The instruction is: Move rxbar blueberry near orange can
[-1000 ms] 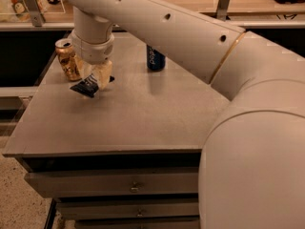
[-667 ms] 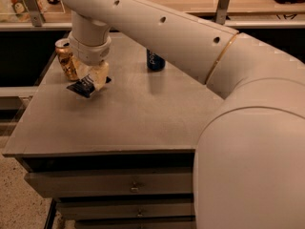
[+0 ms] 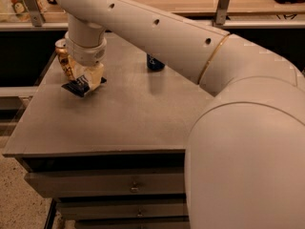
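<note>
My gripper hangs over the far left part of the grey matte tabletop, pointing down at a tilt. Its pale jaws are opening around the rxbar blueberry, a small flat rectangular snack bar in a dark navy wrapper. The bar sticks out to the left of the jaws and lies tilted. Its low corner is at the table surface or just above it; I cannot tell which. There is pale lettering on the wrapper, but I cannot read any of it.

Just behind the bar, and partly hidden by my wrist, stands the orange can, a gold-orange metallic drink can with darker printed graphics. It is upright near the table's left edge, and none of its print is legible. The bar is close in front of it, but I cannot tell whether the two touch.

Further right, near the back of the table, a dark blue can stands well apart from the other two things. My arm covers its top, and only a trace of white marking shows, too little to read.

My thick white arm comes in from the lower right. It rises over a broad rounded joint, passes a thin gold ring and runs up and left along a perforated link. It then turns down at the ribbed wrist.

Grey drawers with small knobs sit under the tabletop.
</note>
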Controlling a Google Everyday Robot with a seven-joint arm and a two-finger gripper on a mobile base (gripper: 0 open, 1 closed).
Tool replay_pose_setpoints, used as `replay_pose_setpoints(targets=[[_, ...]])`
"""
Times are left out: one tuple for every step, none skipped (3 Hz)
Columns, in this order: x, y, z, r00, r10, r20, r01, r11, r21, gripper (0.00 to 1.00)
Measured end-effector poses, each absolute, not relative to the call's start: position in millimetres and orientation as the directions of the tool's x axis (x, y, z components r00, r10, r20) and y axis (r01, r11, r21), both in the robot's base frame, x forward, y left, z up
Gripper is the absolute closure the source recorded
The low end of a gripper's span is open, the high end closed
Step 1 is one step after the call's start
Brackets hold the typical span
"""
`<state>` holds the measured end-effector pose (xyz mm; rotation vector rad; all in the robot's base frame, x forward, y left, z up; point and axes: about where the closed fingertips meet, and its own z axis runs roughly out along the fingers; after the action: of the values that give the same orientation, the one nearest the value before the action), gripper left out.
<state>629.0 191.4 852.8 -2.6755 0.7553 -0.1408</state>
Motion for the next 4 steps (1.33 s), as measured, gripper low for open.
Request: replay_pose_setpoints(targets=[[626,191,852,0.861,-0.508,0.018,-0.472,-0.812,-0.344,0.37],[635,184,851,0.859,-0.511,0.020,-0.476,-0.813,-0.337,0.15],[637,183,854,0.886,-0.462,0.043,-0.417,-0.834,-0.362,0.00],[635,177,856,0.921,-0.382,0.072,-0.327,-0.860,-0.392,0.00]])
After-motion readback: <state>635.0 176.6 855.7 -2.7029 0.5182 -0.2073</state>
